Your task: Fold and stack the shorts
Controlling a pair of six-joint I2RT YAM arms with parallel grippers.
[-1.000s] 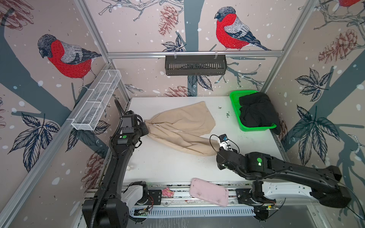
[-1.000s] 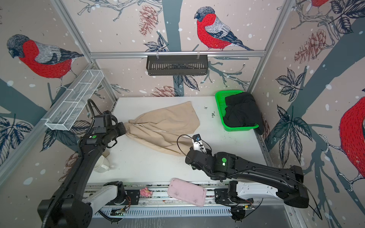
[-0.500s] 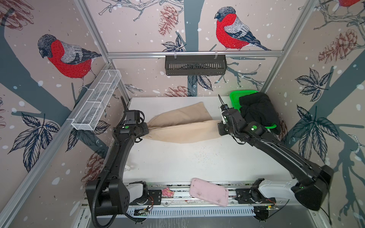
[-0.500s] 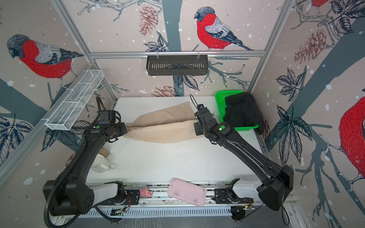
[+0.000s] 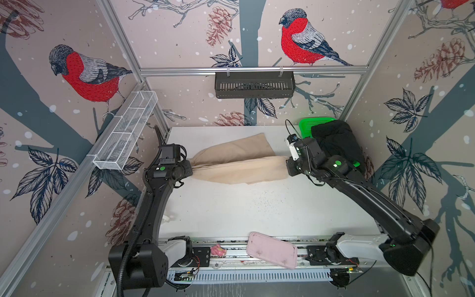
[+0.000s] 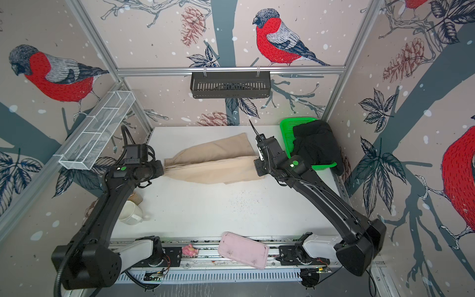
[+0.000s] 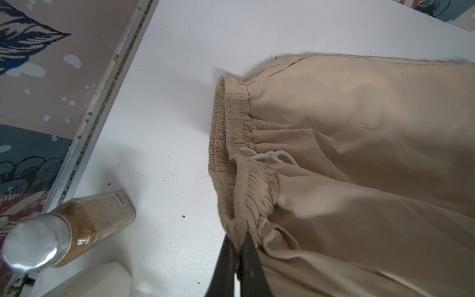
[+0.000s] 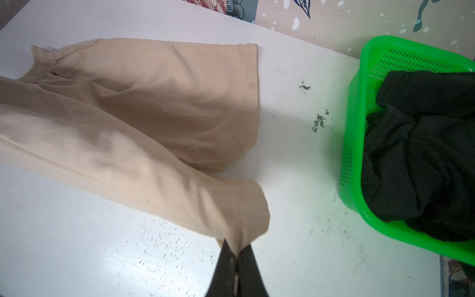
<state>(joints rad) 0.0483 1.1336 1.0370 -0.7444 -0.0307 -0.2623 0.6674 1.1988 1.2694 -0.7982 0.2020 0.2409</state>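
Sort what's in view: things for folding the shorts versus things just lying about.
Job: beige shorts, pinched by left gripper and right gripper; black shorts in green basket.
Lying about: pink tray, white mug, spice jar, small pink object.

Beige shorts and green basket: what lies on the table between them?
Only bare table with a few dark crumbs, as the right wrist view shows.

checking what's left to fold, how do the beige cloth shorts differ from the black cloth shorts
The beige cloth shorts have a white drawstring; the black cloth shorts look plain.
The beige pair stretches across the white table; the black pair sits bunched in the green plastic mesh basket.
The left gripper and right gripper pinch the beige pair's ends; nothing holds the black pair.
Both are soft cloth.
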